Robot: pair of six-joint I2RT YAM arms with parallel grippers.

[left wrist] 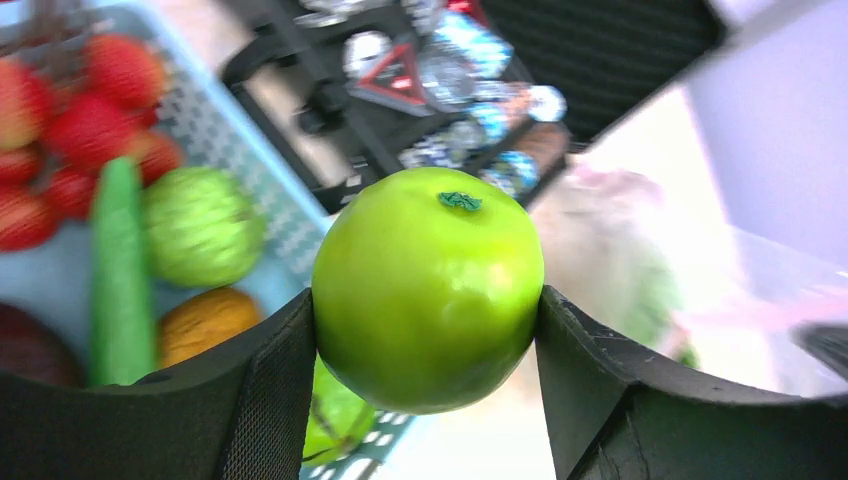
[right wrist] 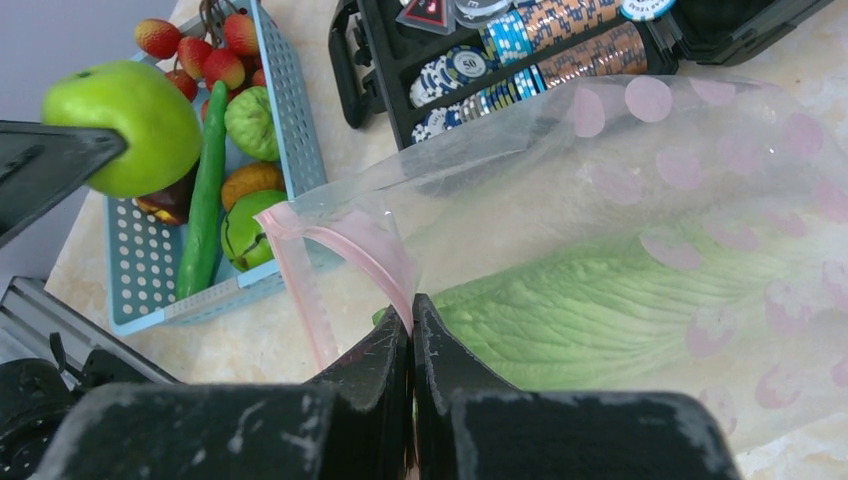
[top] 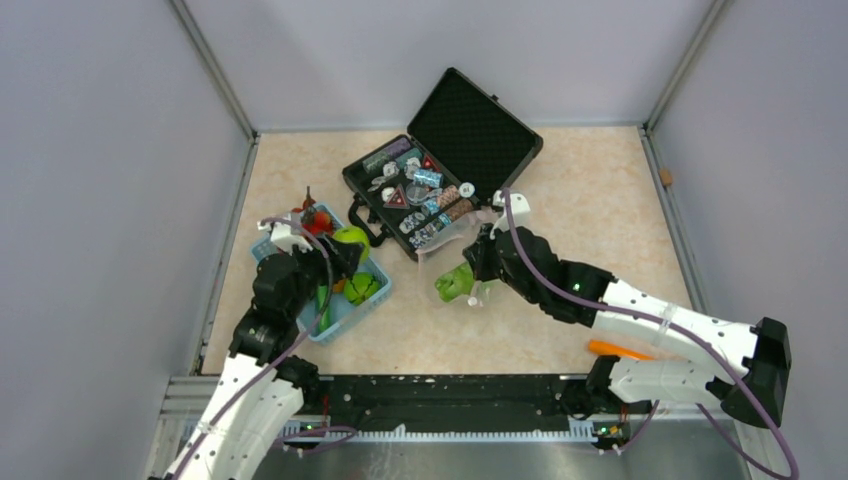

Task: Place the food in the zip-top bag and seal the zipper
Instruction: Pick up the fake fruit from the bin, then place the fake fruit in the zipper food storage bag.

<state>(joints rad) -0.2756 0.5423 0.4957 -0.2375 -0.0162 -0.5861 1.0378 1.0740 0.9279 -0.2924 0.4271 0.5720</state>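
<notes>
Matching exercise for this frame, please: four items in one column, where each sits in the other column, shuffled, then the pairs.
Items
1. green apple
2. cucumber
3. leafy green vegetable
4. pink zipper strip

Places
A. pinched in the shut right tool
B. lying in the blue basket
C. gripped in the left tool
D. inside the clear bag

Pairs: 1-C, 2-B, 3-D, 4-A

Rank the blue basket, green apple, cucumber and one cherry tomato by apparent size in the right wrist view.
1. blue basket
2. green apple and cucumber: unsure; the apple is held nearer the camera.
3. cherry tomato
</notes>
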